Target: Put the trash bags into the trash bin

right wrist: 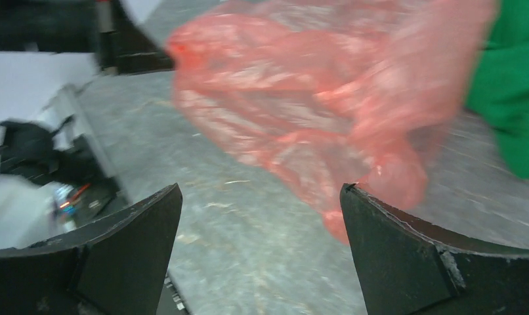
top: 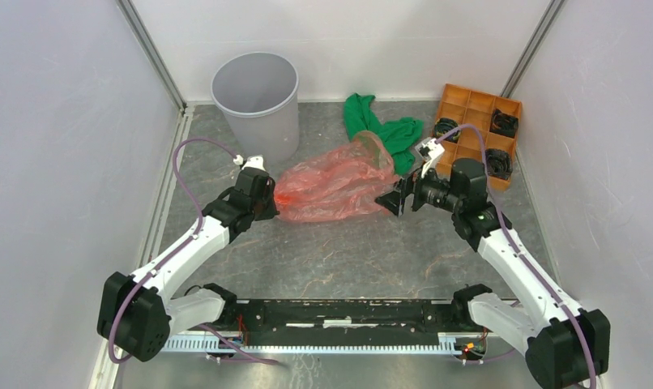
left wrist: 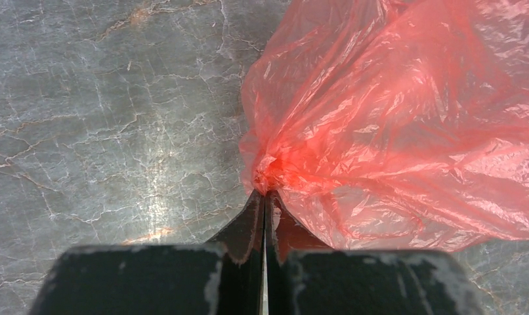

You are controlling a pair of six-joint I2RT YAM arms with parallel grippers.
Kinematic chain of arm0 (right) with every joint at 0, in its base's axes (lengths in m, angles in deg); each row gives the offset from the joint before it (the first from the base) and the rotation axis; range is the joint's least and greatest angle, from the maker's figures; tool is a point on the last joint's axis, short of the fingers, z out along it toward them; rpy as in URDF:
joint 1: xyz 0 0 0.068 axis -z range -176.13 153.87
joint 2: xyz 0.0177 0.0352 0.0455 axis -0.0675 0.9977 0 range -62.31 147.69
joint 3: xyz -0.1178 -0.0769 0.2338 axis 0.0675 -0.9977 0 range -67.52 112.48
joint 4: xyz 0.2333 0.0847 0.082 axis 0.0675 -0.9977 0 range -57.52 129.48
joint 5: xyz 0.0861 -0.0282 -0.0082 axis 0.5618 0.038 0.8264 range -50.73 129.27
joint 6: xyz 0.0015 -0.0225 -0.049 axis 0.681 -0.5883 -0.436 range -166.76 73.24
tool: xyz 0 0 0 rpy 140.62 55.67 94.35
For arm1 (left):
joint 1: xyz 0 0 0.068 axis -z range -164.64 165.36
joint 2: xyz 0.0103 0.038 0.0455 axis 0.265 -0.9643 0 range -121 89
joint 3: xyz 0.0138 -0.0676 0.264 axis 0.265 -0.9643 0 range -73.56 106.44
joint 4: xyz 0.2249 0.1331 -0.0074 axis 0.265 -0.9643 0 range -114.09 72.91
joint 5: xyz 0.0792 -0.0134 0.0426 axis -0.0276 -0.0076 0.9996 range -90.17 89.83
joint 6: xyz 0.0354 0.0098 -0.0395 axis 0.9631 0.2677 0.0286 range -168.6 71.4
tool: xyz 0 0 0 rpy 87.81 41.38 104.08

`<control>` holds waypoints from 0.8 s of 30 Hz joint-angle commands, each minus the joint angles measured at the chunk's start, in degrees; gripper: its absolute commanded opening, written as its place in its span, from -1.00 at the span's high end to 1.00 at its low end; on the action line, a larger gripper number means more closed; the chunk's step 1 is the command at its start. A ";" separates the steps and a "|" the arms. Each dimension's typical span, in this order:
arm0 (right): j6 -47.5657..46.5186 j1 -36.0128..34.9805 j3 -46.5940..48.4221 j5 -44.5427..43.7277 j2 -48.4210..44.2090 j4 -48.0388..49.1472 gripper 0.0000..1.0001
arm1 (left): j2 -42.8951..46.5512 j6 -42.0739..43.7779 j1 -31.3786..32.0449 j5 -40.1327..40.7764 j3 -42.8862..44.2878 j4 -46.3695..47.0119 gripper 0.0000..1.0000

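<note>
Red-orange film, thin, glossy and wrinkled, lay slumped on the grey table (top: 347,259) between your two arms. This was the trash bag (top: 339,182), not yet in the bin (top: 262,134), which stood upright just behind and to its left. The bag's far end touched a green cloth (top: 364,113).

Your left gripper (left wrist: 264,194) had its jaws pressed together on a gathered twist of the film at the bag's left end, and the wrist view showed the plastic bunched into a tight knot right at the fingertips. Your right gripper (right wrist: 260,190) stood at the bag's right side with its jaws spread wide and nothing between them, the film close in front.

The bag looked almost weightless and wholly limp. It would likely sag, trail and billow rather than keep any shape. The surface looked slick, so a single layer could slide out of a pinch, and it seemed thin enough to tear if it snagged on the bin's rim. A bunched fold of several layers, like the one on your left, looked the surest hold. A second grip would probably sit best on the puffed right end, taken clear of the cloth so that none of it came along.

An orange tray (top: 451,91) sat well apart at the back right.
</note>
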 commanded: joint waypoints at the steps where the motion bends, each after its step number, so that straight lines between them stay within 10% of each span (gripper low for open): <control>1: 3.87 -2.07 0.45 16.04 0.55 5.57 -0.96 | -0.42 -2.82 -0.29 1.38 1.29 0.27 0.96; 14: -2.86 -3.56 8.17 5.40 0.16 -2.81 -0.96 | -0.61 -2.92 -0.29 3.74 1.33 -0.29 0.96; 20: -9.21 -3.49 11.43 -25.68 2.72 -8.97 -0.96 | -0.52 -2.34 -0.29 2.92 2.14 -0.88 0.96; 24: -13.99 -6.47 12.56 -29.54 9.33 -6.88 -0.94 | -0.79 -2.21 -0.29 -0.11 2.15 -0.93 0.96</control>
